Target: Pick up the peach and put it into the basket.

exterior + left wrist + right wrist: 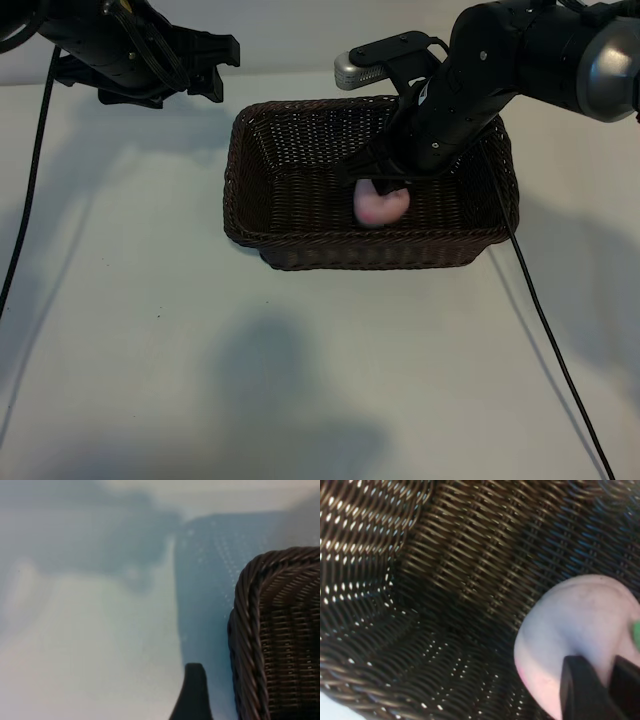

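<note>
The peach (pixel 381 206), pink and round, is low inside the dark brown wicker basket (pixel 300 255), towards its near wall. My right gripper (pixel 388 183) reaches down into the basket from the right and sits directly on top of the peach, touching it. In the right wrist view the peach (pixel 570 625) fills the corner against the woven basket wall (pixel 445 570), with a bit of green leaf (pixel 636 632) at the picture's edge. My left gripper (pixel 222 68) hovers open and empty past the basket's far left corner.
A black cable (pixel 545 320) runs from the right arm across the white table towards the near right. Another cable (pixel 30 180) hangs at the far left. In the left wrist view the basket's braided rim (pixel 247 630) stands close beside one fingertip (pixel 195 690).
</note>
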Action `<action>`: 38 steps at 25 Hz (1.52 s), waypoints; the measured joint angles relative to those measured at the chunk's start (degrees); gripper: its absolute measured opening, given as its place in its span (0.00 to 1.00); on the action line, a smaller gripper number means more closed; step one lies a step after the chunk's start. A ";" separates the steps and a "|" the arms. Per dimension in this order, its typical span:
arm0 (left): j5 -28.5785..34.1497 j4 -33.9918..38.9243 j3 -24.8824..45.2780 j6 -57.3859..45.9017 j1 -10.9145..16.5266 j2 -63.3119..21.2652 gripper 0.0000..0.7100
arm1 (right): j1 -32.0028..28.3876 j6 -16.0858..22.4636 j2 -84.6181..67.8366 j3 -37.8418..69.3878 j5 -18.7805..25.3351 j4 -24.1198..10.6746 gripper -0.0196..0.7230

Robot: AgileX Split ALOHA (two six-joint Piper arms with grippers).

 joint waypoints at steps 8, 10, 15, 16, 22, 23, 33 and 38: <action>-0.06 0.00 0.00 0.00 0.00 0.00 0.82 | 0.00 0.05 0.00 -5.64 5.99 -0.69 0.71; -0.06 0.00 0.00 0.00 0.00 0.00 0.82 | 0.00 0.42 0.00 -8.86 9.47 -2.09 0.73; -0.06 0.00 0.00 0.00 0.00 0.00 0.82 | -0.91 3.23 0.00 -14.11 15.78 -6.46 0.73; -0.06 0.00 0.00 0.00 0.00 0.00 0.82 | -1.47 3.54 0.00 -14.69 16.56 -6.87 0.72; -0.06 0.00 0.00 0.00 0.00 0.00 0.82 | -7.84 3.90 0.00 -15.21 20.69 -7.84 0.71; -0.06 0.00 0.00 0.00 0.00 0.00 0.82 | -9.05 3.90 0.00 -15.21 21.36 -8.08 0.71; -0.06 0.00 0.00 0.00 0.00 0.00 0.82 | -15.54 3.54 0.00 -15.21 25.50 -10.30 0.71; -0.01 0.00 0.00 0.00 0.00 0.00 0.82 | -15.54 3.48 0.00 -15.21 25.54 -10.49 0.71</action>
